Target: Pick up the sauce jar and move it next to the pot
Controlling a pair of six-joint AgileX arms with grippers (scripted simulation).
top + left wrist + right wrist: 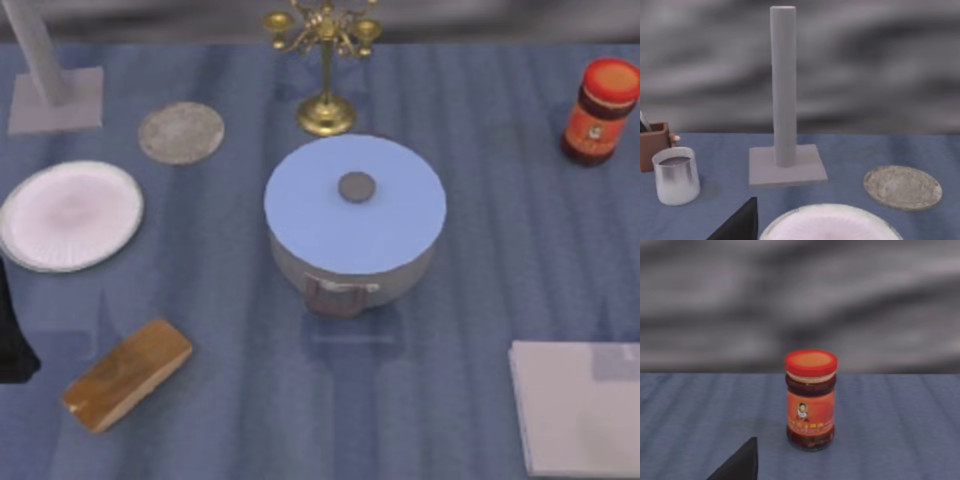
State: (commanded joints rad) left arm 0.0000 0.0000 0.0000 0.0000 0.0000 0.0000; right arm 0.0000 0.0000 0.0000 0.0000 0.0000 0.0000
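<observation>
The sauce jar (600, 110), dark red with a red-orange lid and an orange label, stands upright at the table's far right. In the right wrist view the sauce jar (810, 400) stands well ahead of my right gripper, whose one visible dark fingertip (742, 462) is clear of it and holds nothing. The pot (355, 225), grey-white with a light-blue lid, a dark knob and a brownish handle, sits at the table's centre, far from the jar. My left arm (12, 340) is parked at the left edge; its fingertip (742, 222) shows open room beside it.
A gold candelabra (325, 60) stands just behind the pot. At the left are a white plate (70, 215), a grey disc (181, 132), a grey post on a base (55, 95) and a wooden block (128, 373). A white pad (580, 405) lies front right. A metal cup (676, 175) shows.
</observation>
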